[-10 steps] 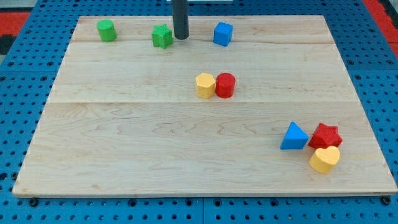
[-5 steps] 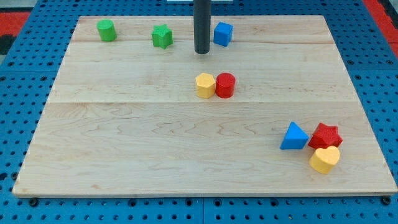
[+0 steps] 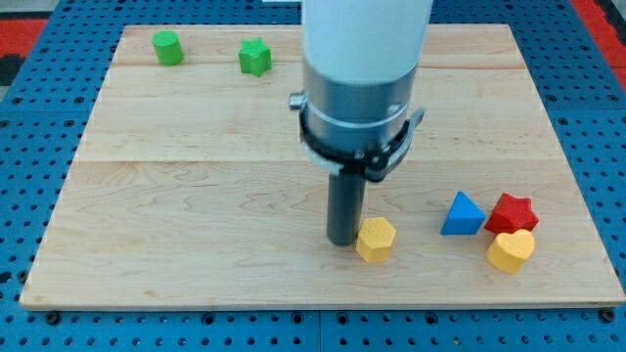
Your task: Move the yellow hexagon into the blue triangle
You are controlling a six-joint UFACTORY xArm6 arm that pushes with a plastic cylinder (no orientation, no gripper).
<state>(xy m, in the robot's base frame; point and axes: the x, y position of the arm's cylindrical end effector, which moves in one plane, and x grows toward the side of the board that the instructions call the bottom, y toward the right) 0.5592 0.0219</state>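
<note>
The yellow hexagon [image 3: 376, 240] lies near the view's bottom, right of centre. My tip [image 3: 341, 239] stands just left of it, touching or nearly touching its left side. The blue triangle [image 3: 462, 214] lies to the right of the hexagon, with a gap of bare board between them. The arm's grey and white body [image 3: 362, 78] fills the upper middle of the view and hides the board behind it; the red cylinder and the blue cube do not show.
A red star [image 3: 513, 212] touches the blue triangle's right side, and a yellow heart [image 3: 511, 251] lies just below the star. A green cylinder [image 3: 167, 47] and a green star [image 3: 255, 57] sit at the view's top left on the wooden board [image 3: 196, 215].
My tip has come from the view's top down to the bottom. The yellow hexagon has moved down and right from beside the red cylinder. The arm now hides the red cylinder and blue cube.
</note>
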